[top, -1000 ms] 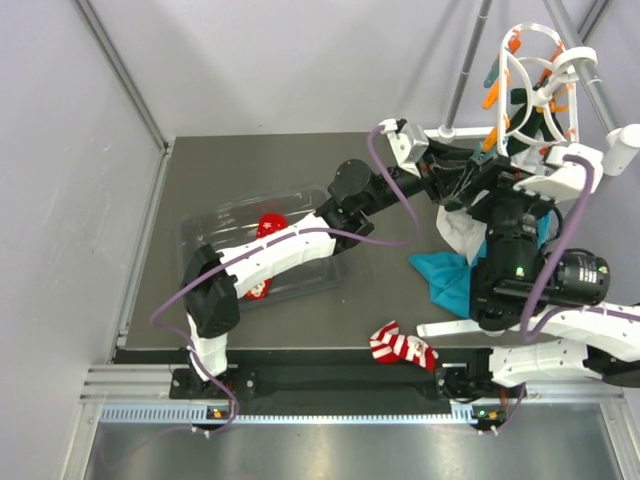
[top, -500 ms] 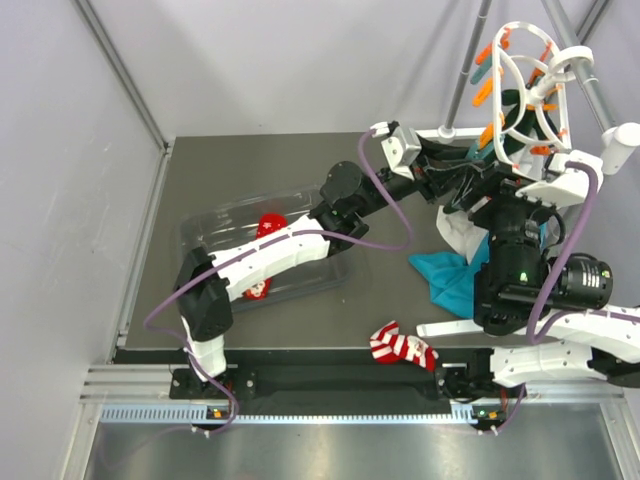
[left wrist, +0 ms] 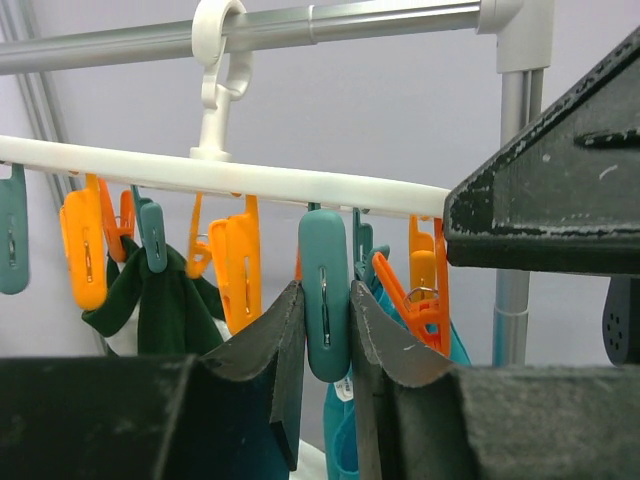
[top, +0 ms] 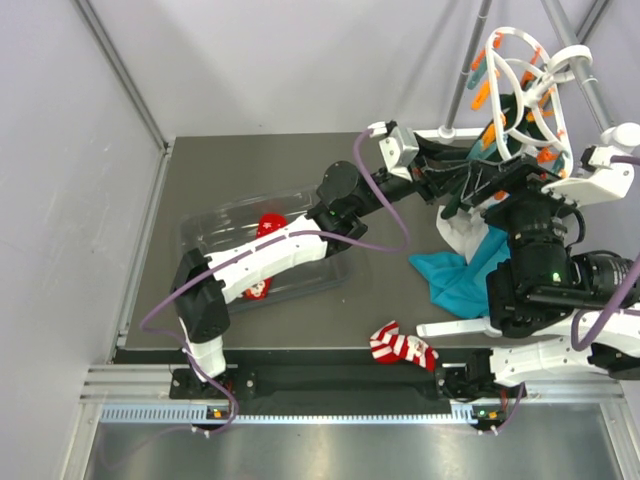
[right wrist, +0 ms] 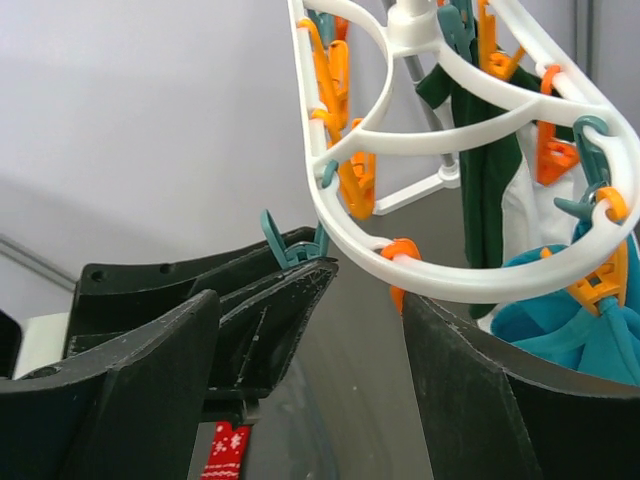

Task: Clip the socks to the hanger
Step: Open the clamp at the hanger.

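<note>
The white round hanger hangs from a grey pole at the back right, with orange and teal pegs; its rim shows in the left wrist view and the right wrist view. My left gripper is shut on a dangling teal peg. My right gripper is open, and the hanger rim crosses just above its gap. The striped Santa sock lies at the table's front edge. A red sock lies in a clear tray. A red snowflake piece shows below the left gripper.
The clear plastic tray sits at the left, under my left arm. A teal cloth and a white cloth lie on the table near my right arm. A dark green garment and a teal cloth hang from pegs. Grey rack poles stand behind.
The hanger has swung and tilted to the left. My right arm has shifted right. My left gripper has crept left while staying at the pegs.
</note>
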